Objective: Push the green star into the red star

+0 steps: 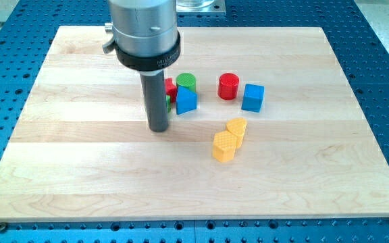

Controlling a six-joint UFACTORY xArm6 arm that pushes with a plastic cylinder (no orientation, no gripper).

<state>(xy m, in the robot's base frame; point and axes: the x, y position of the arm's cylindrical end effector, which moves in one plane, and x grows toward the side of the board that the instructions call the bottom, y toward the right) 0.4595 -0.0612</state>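
Blocks clustered on a pale wooden board, with a dark rod standing among them.

Landmark: blue wedge-shaped block, near the board's middle. Green cylinder touches it on the side toward the view's top. Red star block and green star block, both mostly hidden by the rod, sit just beside the wedge on the view's left, red above green. My tip is moving just left of and below the wedge, next to the green star; contact cannot be told. Red cylinder and blue cube lie to the right. Two yellow blocks, touching, lie lower right. No jaws: the arm ends in the plain rod.
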